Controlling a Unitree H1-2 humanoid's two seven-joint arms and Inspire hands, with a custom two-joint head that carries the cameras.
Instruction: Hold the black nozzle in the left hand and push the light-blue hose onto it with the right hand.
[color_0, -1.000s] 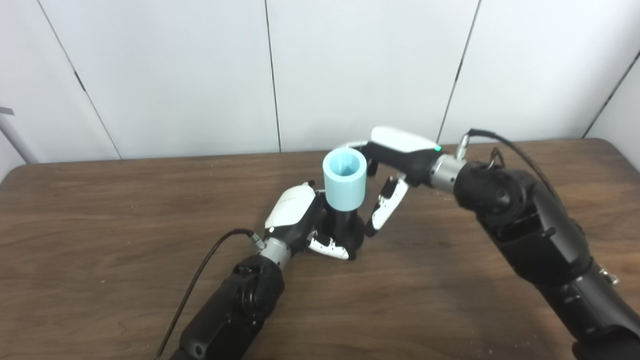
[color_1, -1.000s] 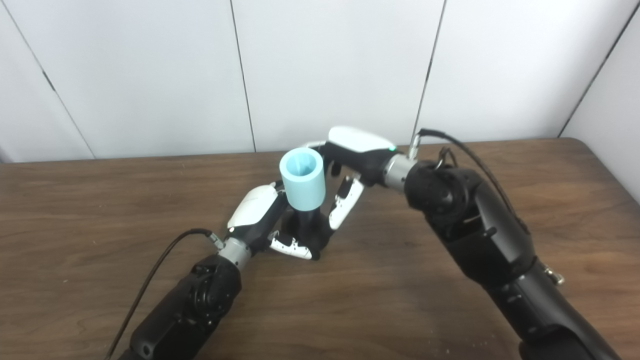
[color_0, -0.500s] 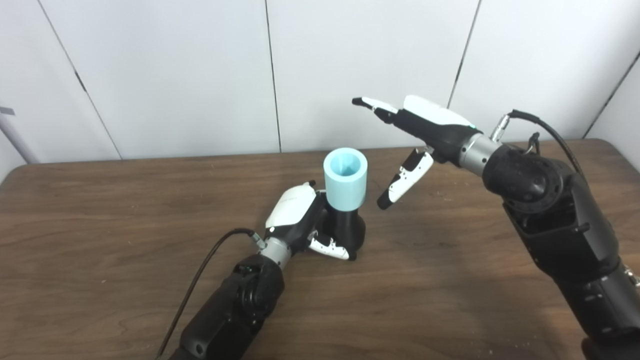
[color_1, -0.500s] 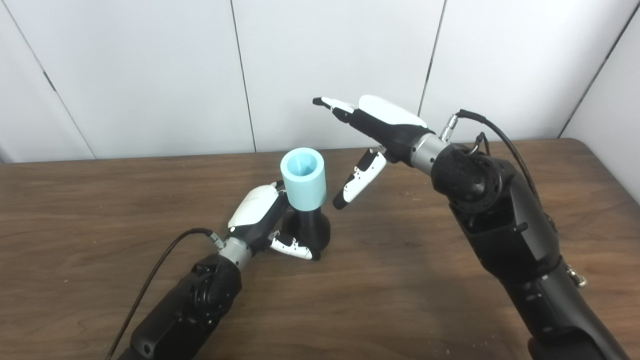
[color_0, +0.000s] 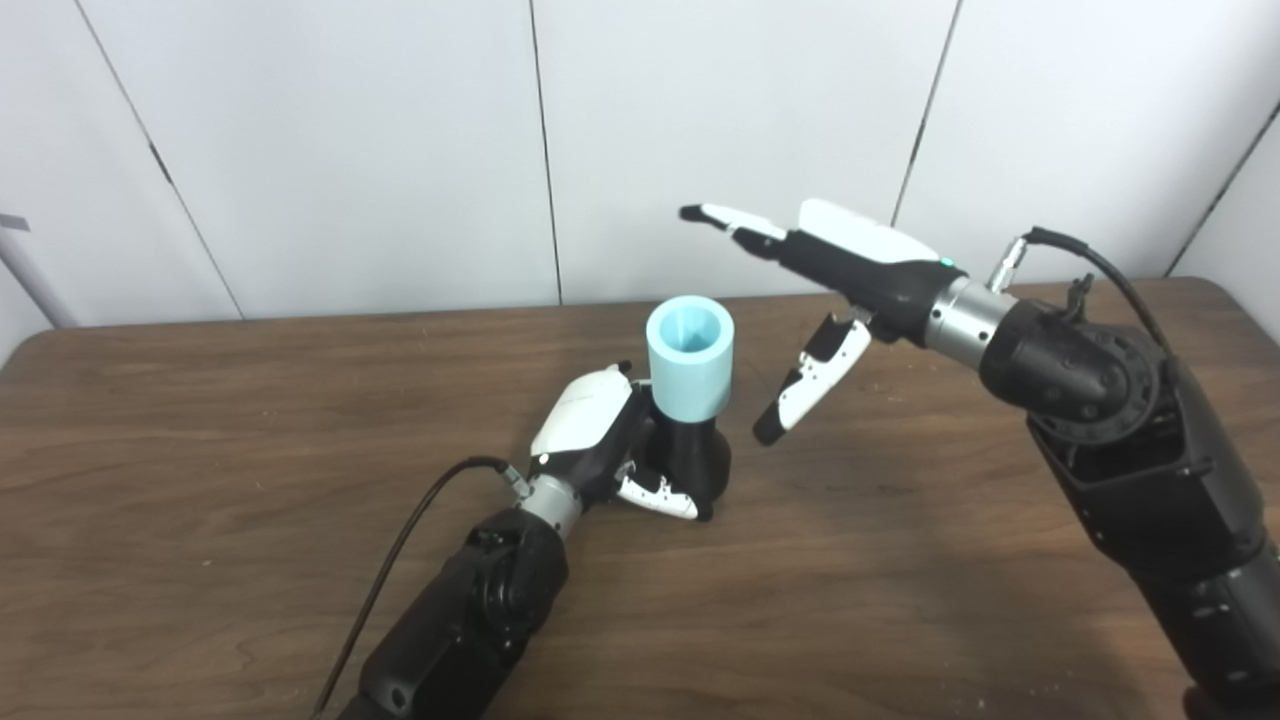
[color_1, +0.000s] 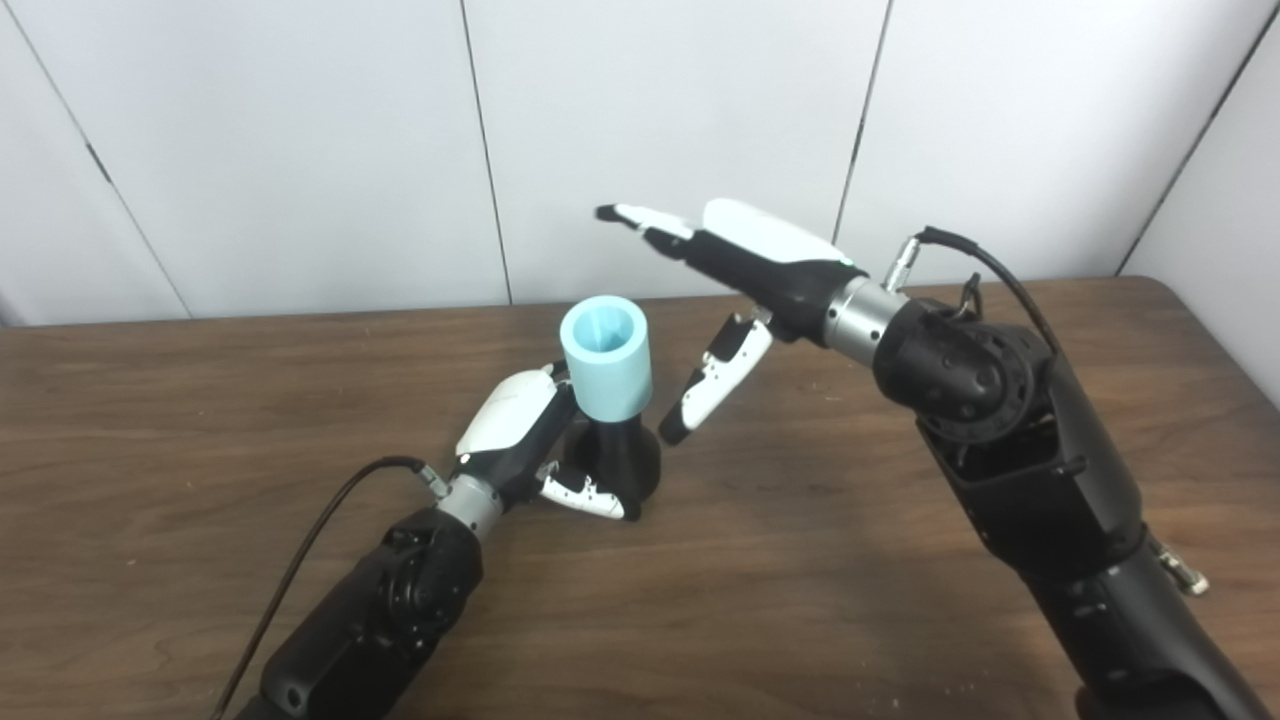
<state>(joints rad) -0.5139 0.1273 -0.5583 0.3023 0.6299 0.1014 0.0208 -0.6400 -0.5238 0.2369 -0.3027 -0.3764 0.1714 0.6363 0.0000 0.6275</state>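
The black nozzle (color_0: 692, 455) stands upright on its flared base near the middle of the wooden table (color_0: 200, 420), and the light-blue hose (color_0: 690, 370), a short thick tube with its open mouth facing up, sits on top of the nozzle's neck, covering its upper part. The left hand (color_0: 610, 445) is wrapped around the nozzle's base from the left, its white back turned up and its fingers (color_0: 655, 493) curled across the front of the flare, so it holds the nozzle low down while the hose rises just beside the top of the hand. The right hand (color_0: 815, 280) is up in the air to the right of the hose and clear of it, holding nothing, spread wide: its fingers (color_0: 725, 217) stretch out flat toward the left, above the level of the hose's rim, and its thumb (color_0: 805, 385) hangs down and leftward, with its dark tip near the nozzle's base but apart from it. The right arm (color_0: 1110, 440) rises from the lower right corner, a black cable (color_0: 1075, 255) looping over its wrist. Behind the table stands a white panelled wall (color_0: 720, 130).
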